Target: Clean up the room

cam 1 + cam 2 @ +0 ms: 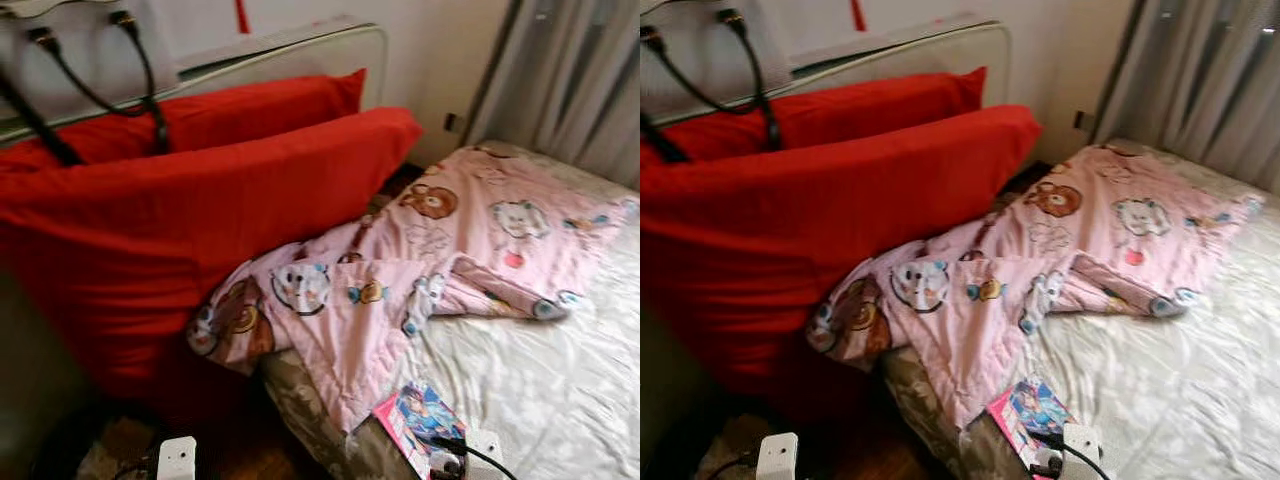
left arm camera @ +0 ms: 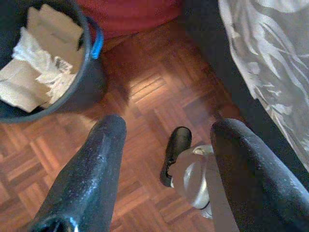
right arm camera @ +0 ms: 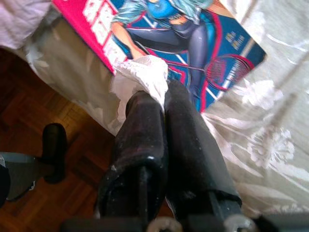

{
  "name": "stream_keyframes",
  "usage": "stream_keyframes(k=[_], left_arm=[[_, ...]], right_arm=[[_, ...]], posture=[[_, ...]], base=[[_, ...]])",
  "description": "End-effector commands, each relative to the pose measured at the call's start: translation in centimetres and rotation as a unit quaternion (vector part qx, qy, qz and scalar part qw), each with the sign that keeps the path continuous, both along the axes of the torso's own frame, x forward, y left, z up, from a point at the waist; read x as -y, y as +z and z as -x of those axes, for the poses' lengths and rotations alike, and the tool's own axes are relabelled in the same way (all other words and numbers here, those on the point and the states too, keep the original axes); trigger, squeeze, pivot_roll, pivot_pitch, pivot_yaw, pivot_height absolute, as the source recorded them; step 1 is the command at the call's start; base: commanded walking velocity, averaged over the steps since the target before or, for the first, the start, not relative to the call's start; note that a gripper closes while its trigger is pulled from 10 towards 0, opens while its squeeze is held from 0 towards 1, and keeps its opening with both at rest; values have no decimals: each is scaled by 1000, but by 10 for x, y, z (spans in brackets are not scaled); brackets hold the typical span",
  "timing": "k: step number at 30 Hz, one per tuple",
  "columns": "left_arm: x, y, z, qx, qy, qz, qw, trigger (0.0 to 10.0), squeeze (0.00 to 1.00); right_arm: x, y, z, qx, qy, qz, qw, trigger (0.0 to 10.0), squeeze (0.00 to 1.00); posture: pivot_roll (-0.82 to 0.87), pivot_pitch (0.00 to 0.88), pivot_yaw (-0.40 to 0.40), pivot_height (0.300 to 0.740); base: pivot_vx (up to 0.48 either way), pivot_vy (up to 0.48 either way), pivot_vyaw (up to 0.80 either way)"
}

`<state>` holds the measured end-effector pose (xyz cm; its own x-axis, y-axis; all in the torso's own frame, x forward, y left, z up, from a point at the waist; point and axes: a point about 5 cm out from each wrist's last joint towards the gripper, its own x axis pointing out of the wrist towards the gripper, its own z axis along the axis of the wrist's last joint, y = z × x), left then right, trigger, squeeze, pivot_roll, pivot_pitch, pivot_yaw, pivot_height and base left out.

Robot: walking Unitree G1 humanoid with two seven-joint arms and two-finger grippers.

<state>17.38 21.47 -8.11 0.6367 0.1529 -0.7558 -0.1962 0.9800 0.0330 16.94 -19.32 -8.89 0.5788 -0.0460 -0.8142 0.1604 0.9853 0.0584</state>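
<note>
Tissue [image 3: 142,77] — a crumpled white wad — sits pinched between the two black fingers of the right claw [image 3: 161,96], which are clenched together on it in the centre of the right wrist frame. Just behind the wad, a magazine [image 3: 193,34] with a pink border and a drawn figure holding a racket lies on the pale patterned bed sheet [image 3: 260,135] at the mattress edge; large white characters run along its upper left, too cropped to read. Parquet floor [image 3: 29,111] shows at the lower left of that frame, with the robot's black foot on it.

From the head cameras the same magazine [image 1: 418,415] appears small at the bottom centre of the frame. A pink cartoon-bear quilt [image 1: 420,260] sprawls across the middle, its corner drooping off the bed toward the lower left. Two big red pillows [image 1: 180,210] fill the left half, leaning against a mattress stood on its side [image 1: 300,50] at the top. Grey curtains [image 1: 570,70] hang at the upper right.

The left wrist camera adds what those views lack: the left claw [image 2: 166,159], fingers spread wide and holding nothing, hangs over parquet, with a dark bin [image 2: 94,72] of paper scraps [image 2: 34,67] at the upper left of the frame.
</note>
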Motion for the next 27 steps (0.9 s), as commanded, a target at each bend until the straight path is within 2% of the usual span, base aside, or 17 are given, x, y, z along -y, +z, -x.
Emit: stream_keyframes(k=[1, 4, 19, 27], left_arm=[[1, 0, -2, -5, -8, -5, 1000, 10000, 0], [0, 0, -2, -6, -12, -7, 1000, 10000, 0], [2, -3, 3, -19, -16, -6, 1000, 10000, 0], [0, -3, 3, -21, -12, -4, 1000, 10000, 0]], right_arm=[[2, -2, 4, -10, 1, 4, 1000, 10000, 0], [0, -2, 4, -10, 0, 2, 1000, 10000, 0], [-5, -2, 2, -6, 15, 6, 1000, 10000, 0], [-9, -2, 2, -12, 19, 1, 1000, 10000, 0]], posture=[[40, 0, -47, 735], [26, 0, -27, 735], [34, 0, -31, 735], [40, 0, -36, 735]], base=[[0, 0, 800], [0, 0, 640], [0, 0, 733], [0, 0, 0]])
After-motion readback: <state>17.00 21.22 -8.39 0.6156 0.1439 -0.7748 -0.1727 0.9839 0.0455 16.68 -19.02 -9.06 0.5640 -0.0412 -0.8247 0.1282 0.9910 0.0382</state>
